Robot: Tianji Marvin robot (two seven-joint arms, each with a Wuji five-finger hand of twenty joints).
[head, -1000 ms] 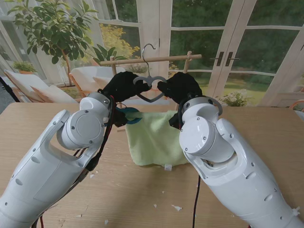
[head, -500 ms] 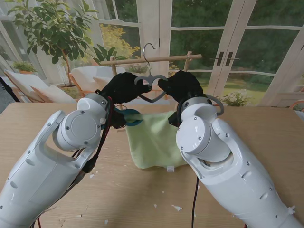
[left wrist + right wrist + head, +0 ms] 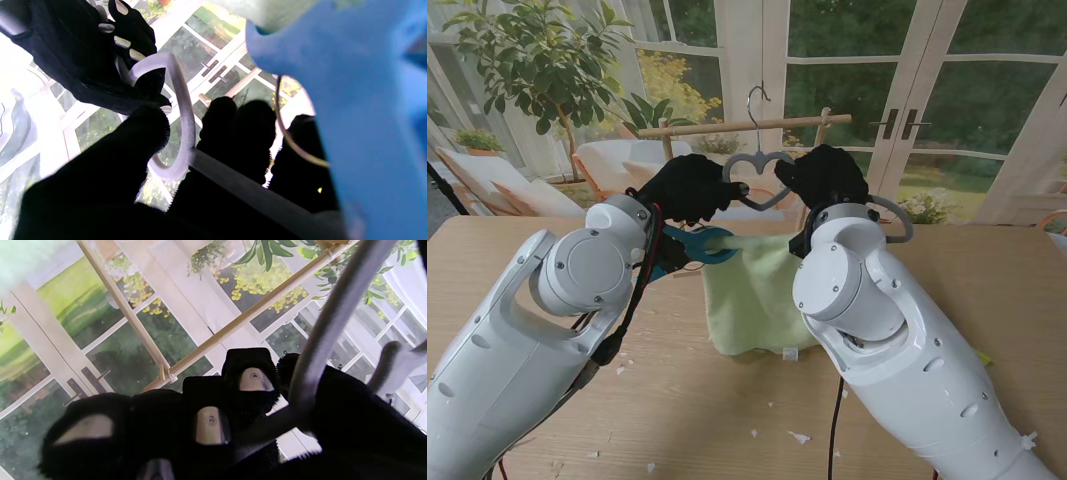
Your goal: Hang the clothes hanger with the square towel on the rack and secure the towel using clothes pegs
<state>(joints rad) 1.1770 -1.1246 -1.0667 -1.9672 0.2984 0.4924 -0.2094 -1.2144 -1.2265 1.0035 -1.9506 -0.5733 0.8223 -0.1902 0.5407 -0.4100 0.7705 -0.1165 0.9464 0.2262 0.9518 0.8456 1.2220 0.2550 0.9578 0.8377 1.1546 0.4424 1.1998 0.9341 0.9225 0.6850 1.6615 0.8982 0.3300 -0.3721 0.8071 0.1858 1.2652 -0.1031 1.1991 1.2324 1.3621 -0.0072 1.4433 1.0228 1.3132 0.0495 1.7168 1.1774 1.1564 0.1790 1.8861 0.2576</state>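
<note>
The grey clothes hanger was held up between both arms, its hook beside the wooden rack at the table's far edge. The left hand and right hand were each clenched on a hanger shoulder. The green square towel hung above the wooden table. Glass doors and a leafy plant stood beyond.

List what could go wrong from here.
1. The hook stands in front of the rack bar, not over it; it may knock the bar.
2. The towel hangs above the table and could slide off the hanger.
3. The left hand and right hand both grip; uneven lifting tilts it.
</note>
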